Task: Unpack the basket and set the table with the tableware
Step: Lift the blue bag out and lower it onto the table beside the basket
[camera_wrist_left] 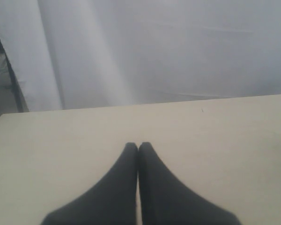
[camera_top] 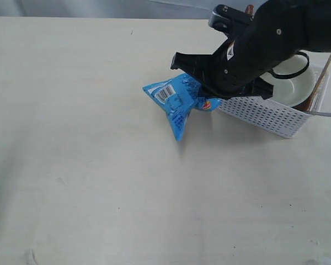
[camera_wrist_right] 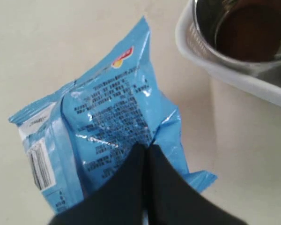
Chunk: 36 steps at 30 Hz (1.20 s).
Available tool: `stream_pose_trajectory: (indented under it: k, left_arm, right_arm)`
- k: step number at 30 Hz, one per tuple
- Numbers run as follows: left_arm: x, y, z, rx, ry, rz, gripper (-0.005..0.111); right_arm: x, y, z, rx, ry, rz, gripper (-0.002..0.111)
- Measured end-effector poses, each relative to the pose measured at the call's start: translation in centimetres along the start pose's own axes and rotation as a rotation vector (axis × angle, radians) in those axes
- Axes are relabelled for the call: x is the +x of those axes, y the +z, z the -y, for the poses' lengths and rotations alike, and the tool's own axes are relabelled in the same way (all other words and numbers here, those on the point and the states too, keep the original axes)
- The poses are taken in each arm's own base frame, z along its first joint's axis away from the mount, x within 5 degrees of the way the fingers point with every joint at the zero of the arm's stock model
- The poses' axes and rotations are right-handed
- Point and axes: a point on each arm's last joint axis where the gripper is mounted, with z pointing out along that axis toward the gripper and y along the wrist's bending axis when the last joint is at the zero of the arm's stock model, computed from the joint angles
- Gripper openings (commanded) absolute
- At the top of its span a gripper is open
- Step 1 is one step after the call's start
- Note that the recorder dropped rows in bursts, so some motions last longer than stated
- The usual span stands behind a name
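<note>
On the right side of the counter [camera_top: 99, 182], the right hand [camera_wrist_right: 145, 147] is pinched tight on the blue packet [camera_top: 176, 102] just beside the white basket [camera_top: 270, 113], which holds the bowl [camera_top: 289, 83] and cup [camera_wrist_right: 243, 28], while the left hand [camera_wrist_left: 138, 146] is closed on nothing over the counter.

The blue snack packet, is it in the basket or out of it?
Out. The blue snack packet is pinched in the right gripper, outside the basket, over the table.
</note>
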Motion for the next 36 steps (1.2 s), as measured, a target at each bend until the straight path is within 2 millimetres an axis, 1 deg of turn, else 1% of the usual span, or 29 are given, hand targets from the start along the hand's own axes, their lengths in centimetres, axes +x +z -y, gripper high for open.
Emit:
stream_pose_trajectory:
  k: [4, 8, 11, 14, 18, 24, 33, 36]
  left_arm:
    - [0.0, 0.0, 0.0, 0.000, 0.000, 0.000, 0.000]
    - [0.0, 0.0, 0.0, 0.000, 0.000, 0.000, 0.000]
    - [0.0, 0.0, 0.0, 0.000, 0.000, 0.000, 0.000]
    - [0.0, 0.0, 0.0, 0.000, 0.000, 0.000, 0.000]
    - [0.0, 0.0, 0.0, 0.000, 0.000, 0.000, 0.000]
    - [0.0, 0.0, 0.0, 0.000, 0.000, 0.000, 0.000]
    - [0.0, 0.0, 0.0, 0.000, 0.000, 0.000, 0.000]
    - [0.0, 0.0, 0.0, 0.000, 0.000, 0.000, 0.000]
  right_arm:
    - [1.8, -0.6, 1.3, -0.002, 0.005, -0.018, 0.000]
    - [3.9, -1.7, 3.0, -0.004, 0.012, -0.018, 0.000]
    - [5.1, -2.7, 3.9, -0.006, 0.016, -0.017, 0.000]
    - [5.8, -3.1, 4.5, -0.003, 0.016, -0.021, 0.000]
    - [6.3, -3.0, 4.9, 0.013, 0.032, -0.033, 0.000]
    - [5.8, -2.9, 5.5, 0.068, 0.106, 0.025, 0.000]
    - [5.9, -1.0, 5.9, 0.121, 0.115, 0.004, 0.000]
    - [5.8, -0.5, 6.2, 0.125, 0.154, 0.005, 0.000]
